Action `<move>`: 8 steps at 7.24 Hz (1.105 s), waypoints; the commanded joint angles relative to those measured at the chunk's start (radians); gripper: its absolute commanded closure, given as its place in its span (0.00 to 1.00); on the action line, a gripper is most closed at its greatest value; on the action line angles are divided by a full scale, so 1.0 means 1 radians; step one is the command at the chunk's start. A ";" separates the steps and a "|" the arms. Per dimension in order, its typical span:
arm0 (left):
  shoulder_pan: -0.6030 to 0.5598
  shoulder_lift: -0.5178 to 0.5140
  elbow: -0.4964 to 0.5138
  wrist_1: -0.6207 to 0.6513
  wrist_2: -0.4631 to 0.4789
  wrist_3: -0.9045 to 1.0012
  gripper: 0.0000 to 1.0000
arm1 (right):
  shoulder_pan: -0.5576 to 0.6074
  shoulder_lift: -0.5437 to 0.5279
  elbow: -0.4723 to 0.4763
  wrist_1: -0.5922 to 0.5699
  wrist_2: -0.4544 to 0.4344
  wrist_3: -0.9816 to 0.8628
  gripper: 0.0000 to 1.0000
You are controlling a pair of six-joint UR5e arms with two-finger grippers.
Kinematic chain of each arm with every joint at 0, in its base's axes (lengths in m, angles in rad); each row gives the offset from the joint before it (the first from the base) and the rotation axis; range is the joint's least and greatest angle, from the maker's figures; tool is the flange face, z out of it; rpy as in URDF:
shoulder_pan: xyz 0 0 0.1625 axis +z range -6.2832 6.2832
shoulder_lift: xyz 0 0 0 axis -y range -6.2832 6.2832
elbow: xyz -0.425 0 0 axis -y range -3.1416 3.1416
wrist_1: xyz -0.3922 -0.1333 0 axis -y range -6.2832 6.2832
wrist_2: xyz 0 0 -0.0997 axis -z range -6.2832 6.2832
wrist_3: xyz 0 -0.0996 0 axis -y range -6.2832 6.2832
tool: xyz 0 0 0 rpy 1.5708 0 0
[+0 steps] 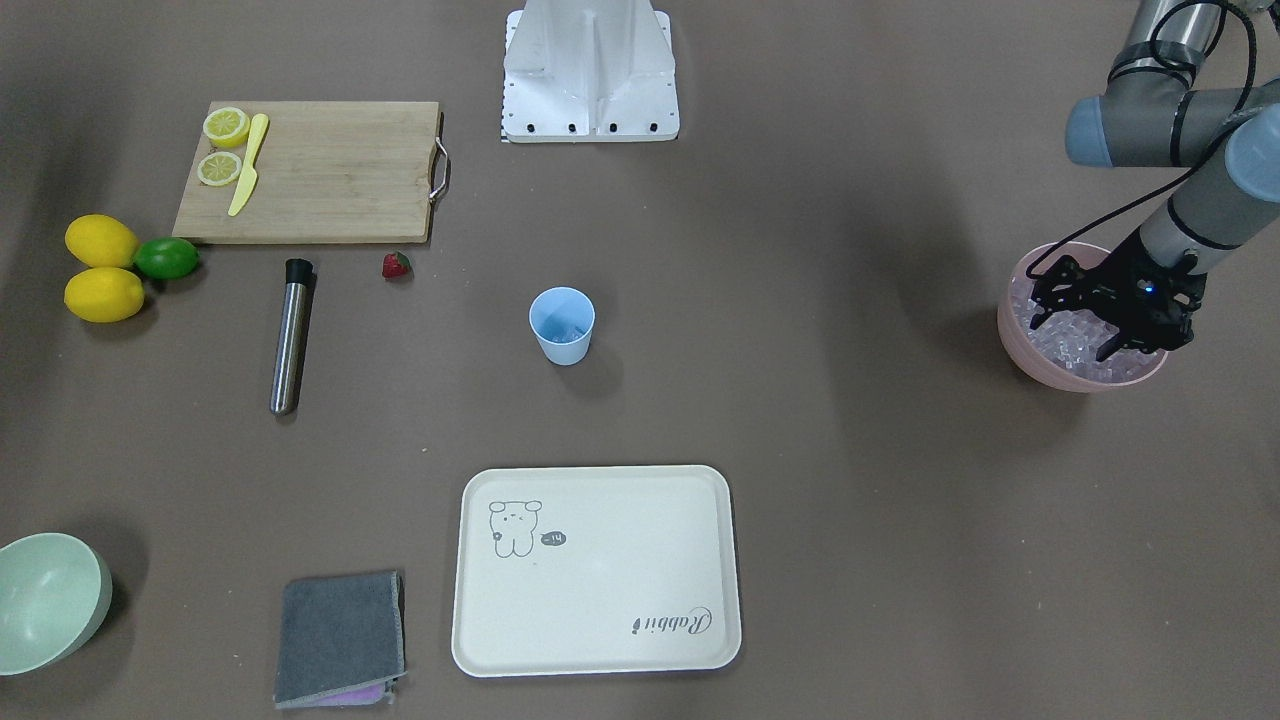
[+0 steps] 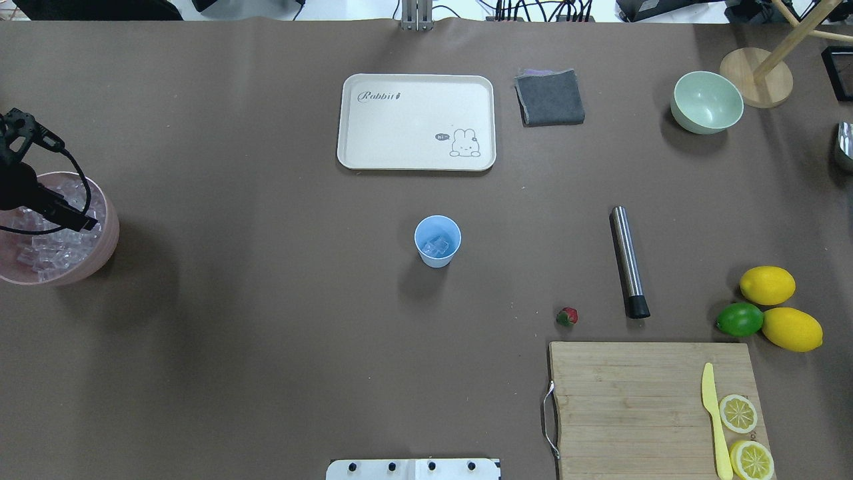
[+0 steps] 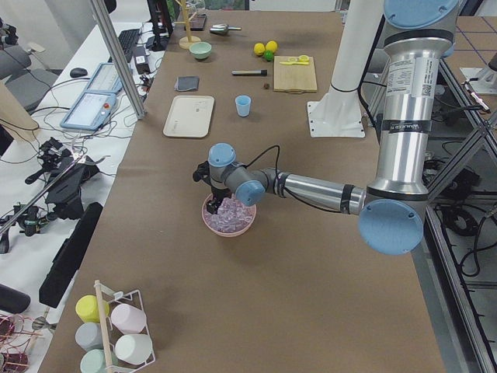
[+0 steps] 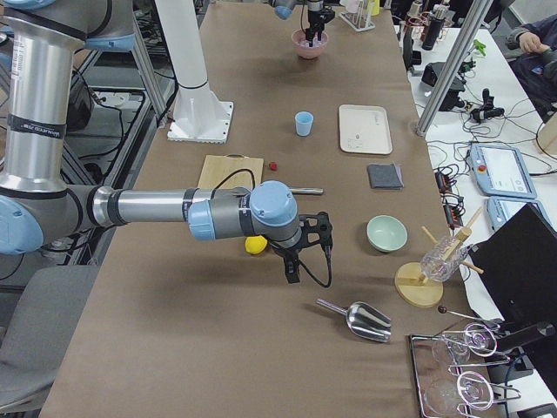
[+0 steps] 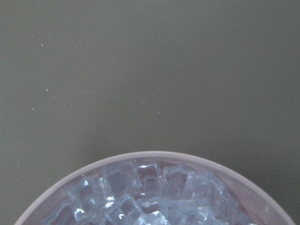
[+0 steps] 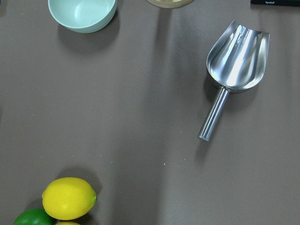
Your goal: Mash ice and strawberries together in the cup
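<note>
Left gripper (image 1: 1073,335) at right edge of front view: jaws spread, tips down in ice (image 5: 150,197) heaped in round pink bowl (image 1: 1012,340). Left wrist view shows cubes glassy, blocky. Right gripper (image 4: 291,261) only in right side view, jaws open. Tapered blue cup (image 2: 437,240) at mid-frame, with cubes inside clear only overhead. Strawberry (image 2: 567,316) at lower right, on table.

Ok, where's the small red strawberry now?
In the overhead view the small red strawberry lies right of centre, just beyond the wooden cutting board, left of the steel rod.
</note>
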 commanded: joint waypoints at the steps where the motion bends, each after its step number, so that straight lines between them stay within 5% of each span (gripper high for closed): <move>1: -0.001 -0.002 -0.008 -0.002 -0.004 -0.003 0.38 | 0.000 0.000 0.000 0.000 0.000 0.000 0.00; 4: -0.001 -0.003 -0.014 -0.002 -0.008 0.000 0.88 | 0.000 0.000 0.000 0.000 0.000 0.000 0.00; 6: -0.006 -0.002 -0.026 -0.001 -0.009 0.008 1.00 | 0.000 0.000 0.002 0.000 0.000 0.000 0.00; 8: -0.019 -0.003 -0.040 0.009 -0.049 0.009 1.00 | 0.000 0.000 0.002 0.000 0.000 0.000 0.00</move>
